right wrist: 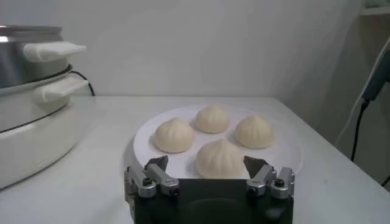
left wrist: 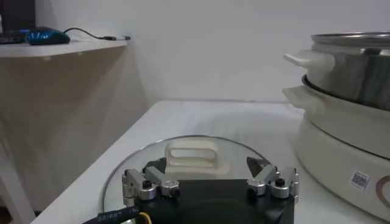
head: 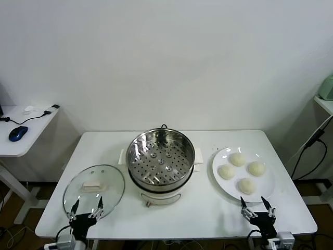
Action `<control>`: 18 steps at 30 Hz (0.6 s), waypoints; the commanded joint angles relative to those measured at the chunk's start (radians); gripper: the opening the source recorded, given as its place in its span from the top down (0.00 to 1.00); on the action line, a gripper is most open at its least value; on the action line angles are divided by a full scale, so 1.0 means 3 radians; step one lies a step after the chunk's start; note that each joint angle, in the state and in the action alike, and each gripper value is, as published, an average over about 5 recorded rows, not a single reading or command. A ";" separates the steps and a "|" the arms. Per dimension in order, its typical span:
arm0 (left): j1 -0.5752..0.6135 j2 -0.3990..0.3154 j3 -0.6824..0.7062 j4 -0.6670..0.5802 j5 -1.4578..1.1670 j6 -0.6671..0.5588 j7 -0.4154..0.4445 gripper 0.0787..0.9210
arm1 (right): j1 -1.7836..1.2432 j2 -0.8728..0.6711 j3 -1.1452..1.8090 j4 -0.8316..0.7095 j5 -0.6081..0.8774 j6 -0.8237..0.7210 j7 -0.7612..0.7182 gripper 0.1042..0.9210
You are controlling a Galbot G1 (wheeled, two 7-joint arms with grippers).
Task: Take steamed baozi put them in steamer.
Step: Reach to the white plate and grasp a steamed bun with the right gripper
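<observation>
Several cream-white steamed baozi (head: pixel 243 171) lie on a white plate (head: pixel 220 160) at the table's right; the nearest baozi (right wrist: pixel 219 159) sits just ahead of my right gripper. The steel steamer (head: pixel 160 158), its perforated tray bare, stands mid-table; its white handles (right wrist: pixel 52 51) show in the right wrist view. My right gripper (head: pixel 257 206) hovers open at the front edge, just short of the plate, nothing between its fingers. My left gripper (head: pixel 86 209) waits open at the front left edge, by the glass lid.
A round glass lid (head: pixel 93 190) with a white handle lies flat left of the steamer. A side desk (head: pixel 21 130) with a blue mouse stands beyond the table's left. Cables hang at the far right.
</observation>
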 commanded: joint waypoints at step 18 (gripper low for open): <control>0.0025 0.0046 0.0095 -0.0014 0.0018 -0.0048 0.0009 0.12 | 0.5268 -0.2380 -0.4239 -0.2064 -0.0445 -0.0090 -0.2961 0.12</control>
